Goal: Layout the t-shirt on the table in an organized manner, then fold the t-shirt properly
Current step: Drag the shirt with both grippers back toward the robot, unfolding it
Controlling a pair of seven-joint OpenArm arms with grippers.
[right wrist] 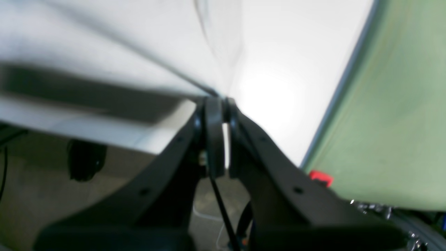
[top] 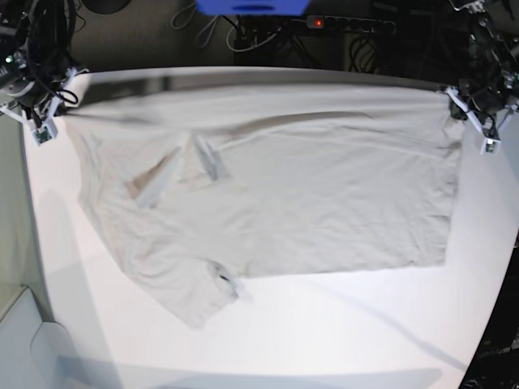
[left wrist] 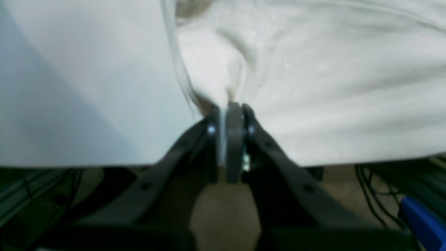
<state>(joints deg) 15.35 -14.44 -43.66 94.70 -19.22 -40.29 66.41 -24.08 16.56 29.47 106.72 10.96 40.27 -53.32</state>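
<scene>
The light grey-beige t-shirt [top: 308, 194] lies spread over the white table [top: 324, 332], pulled taut along its far edge between both grippers. My left gripper [left wrist: 230, 104] is shut on a pinch of the t-shirt [left wrist: 313, 87] at the edge; in the base view it [top: 464, 109] is at the far right corner. My right gripper [right wrist: 219, 99] is shut on the t-shirt [right wrist: 104, 52], which stretches away up-left; in the base view it [top: 53, 113] is at the far left corner. A folded-over flap [top: 162, 180] and a near-left sleeve [top: 195, 300] are creased.
Beyond the table's far edge sit a blue object [top: 251, 6], a power strip with a red light [top: 340, 23] and cables. A green surface [right wrist: 400, 104] lies past the table edge beside my right gripper. Floor and cables [left wrist: 376, 195] show below my left gripper.
</scene>
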